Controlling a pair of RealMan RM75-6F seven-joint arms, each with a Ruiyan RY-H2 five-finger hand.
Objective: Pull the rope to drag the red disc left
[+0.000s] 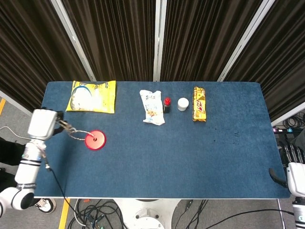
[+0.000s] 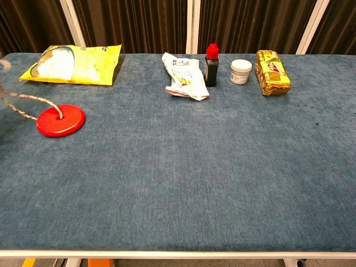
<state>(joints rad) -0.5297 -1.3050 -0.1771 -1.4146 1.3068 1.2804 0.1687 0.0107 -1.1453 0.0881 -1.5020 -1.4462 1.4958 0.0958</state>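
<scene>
Red disc at the table's left side, rope in my left hand.
My left hand [image 1: 47, 125] grips the rope [image 1: 72, 133] above the blue table [image 1: 214, 143]; the rope sags to the red disc [image 1: 95, 140], just in front of the yellow bag [image 1: 92, 96]. Right hand [image 1: 295, 176]: open and empty.

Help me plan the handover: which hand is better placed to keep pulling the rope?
Left. The left hand is at the rope beside the red disc; the right arm sits off the table's far right edge.
</scene>
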